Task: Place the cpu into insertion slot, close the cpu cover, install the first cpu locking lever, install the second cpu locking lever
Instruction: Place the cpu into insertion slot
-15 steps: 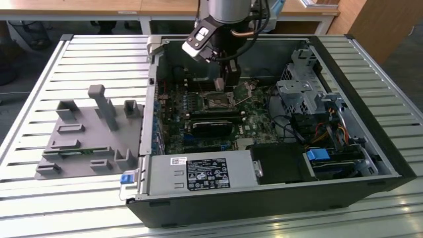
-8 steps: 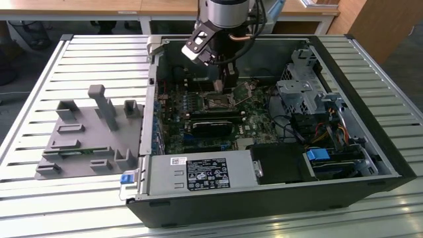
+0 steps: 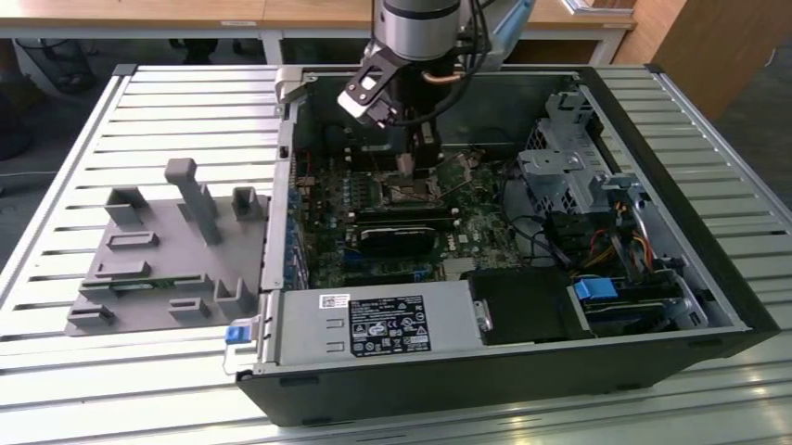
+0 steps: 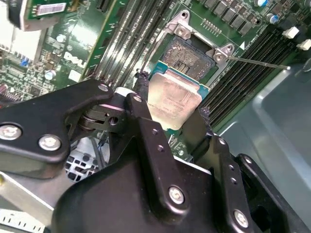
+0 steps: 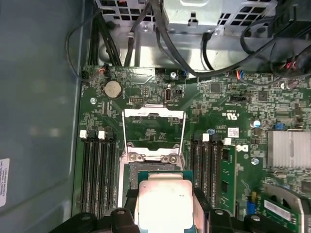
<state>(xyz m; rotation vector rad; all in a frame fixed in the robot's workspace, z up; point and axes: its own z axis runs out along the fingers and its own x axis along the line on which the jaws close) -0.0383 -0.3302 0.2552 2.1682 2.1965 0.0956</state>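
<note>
We see the pincer [image 4: 171, 110] clamped on the cpu [image 4: 174, 96], gripping it by two opposite edges and holding it just over the insertion slot [image 4: 187, 56] on the green board [image 5: 228, 104]. The cpu cover [image 5: 153, 114] is flipped open.

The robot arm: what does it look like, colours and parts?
The arm is a silver-grey cylinder with a pale blue cap. Its gripper is matte black, angular linkages studded with silver screws; a copper-coloured cable loops beside it.
</note>
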